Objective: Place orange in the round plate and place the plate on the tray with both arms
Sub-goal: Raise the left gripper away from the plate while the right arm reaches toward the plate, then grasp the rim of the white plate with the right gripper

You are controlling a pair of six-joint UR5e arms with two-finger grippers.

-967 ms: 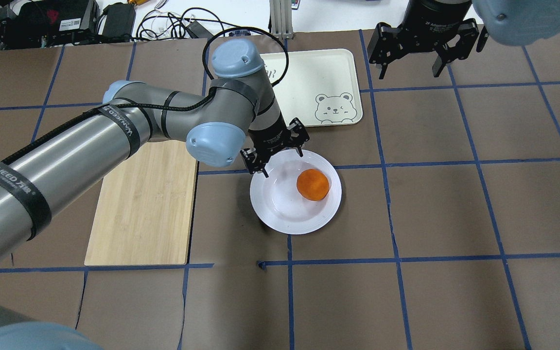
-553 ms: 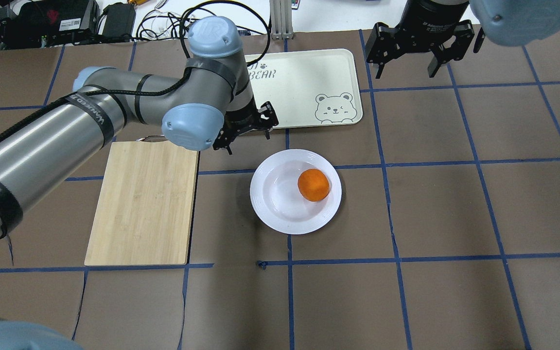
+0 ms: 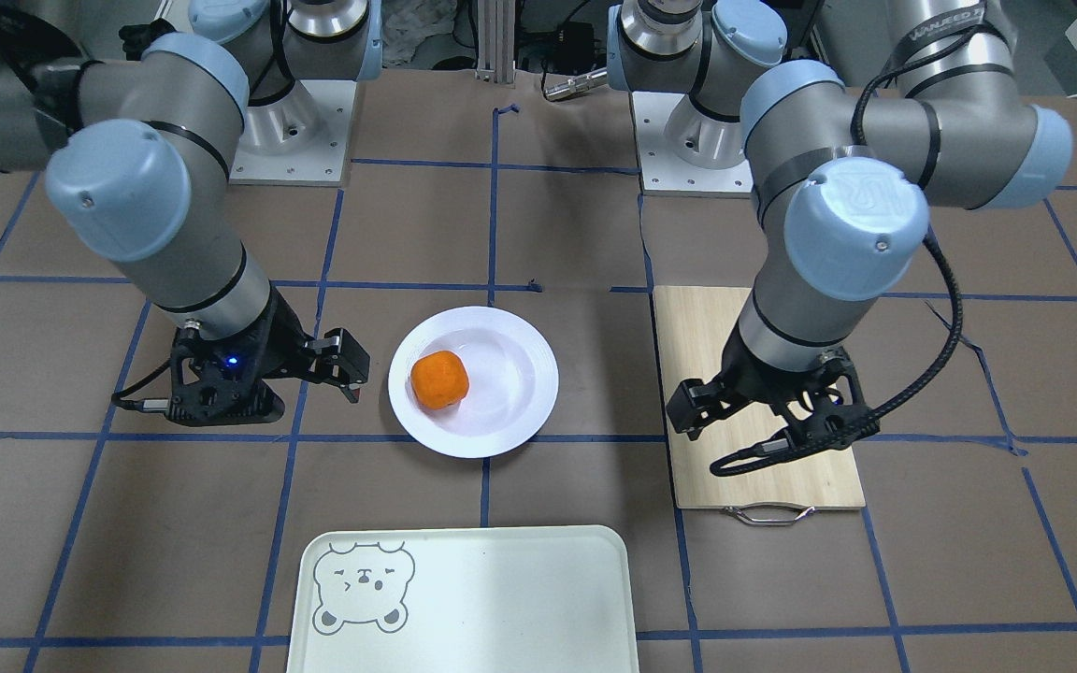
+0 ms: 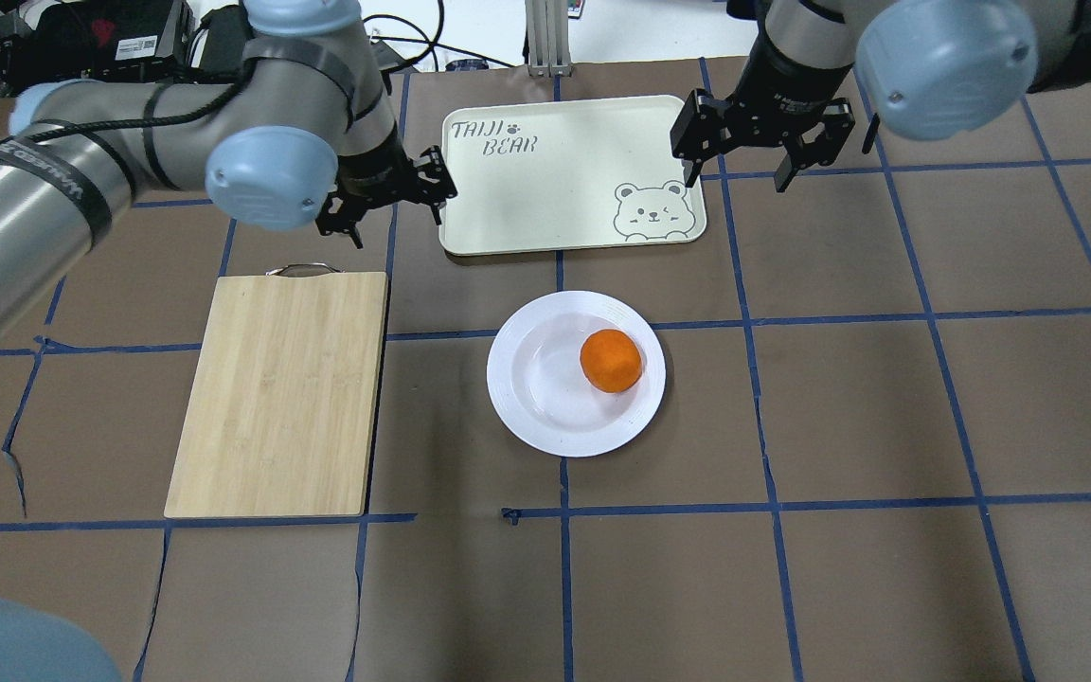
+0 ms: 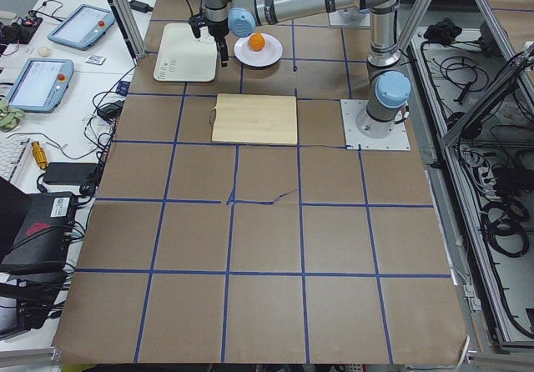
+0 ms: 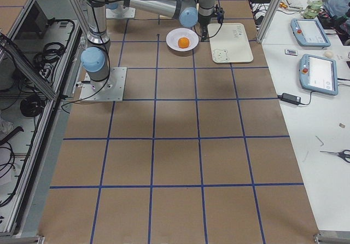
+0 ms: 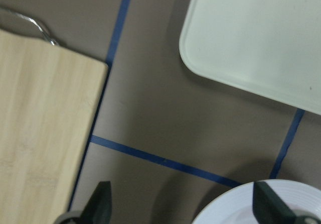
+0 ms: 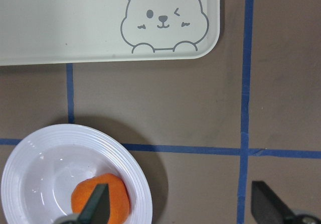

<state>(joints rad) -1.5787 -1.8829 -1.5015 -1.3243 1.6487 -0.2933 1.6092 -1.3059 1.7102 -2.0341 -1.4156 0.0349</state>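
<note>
The orange point(image 4: 611, 361) lies in the sunken centre of the round plate point(image 4: 545, 398), right of its middle, on the brown table. The tray point(image 4: 572, 175) lies bare just beyond the plate, its bear face at the near right corner. My left gripper point(image 4: 384, 197) hangs open and holds nothing, off the tray's left edge and above the table. In its wrist view the fingertips point(image 7: 103, 200) frame the plate's rim point(image 7: 235, 209). My right gripper point(image 4: 744, 142) hangs open over the tray's right edge, away from the plate. Its wrist view looks down on the orange point(image 8: 100, 199) and the tray's bear corner point(image 8: 163, 18).
A light wooden cutting board point(image 4: 280, 393) with a metal handle lies left of the plate. In the front-facing view the left wrist hangs over that board point(image 3: 697, 327). Cables and boxes sit beyond the table's far edge point(image 4: 129, 47). Blue tape lines cross the brown table.
My left gripper has drawn away from the plate's far-left rim to the tray's left edge. The right gripper has shifted left to the tray's right edge. Plate and orange stay put.
</note>
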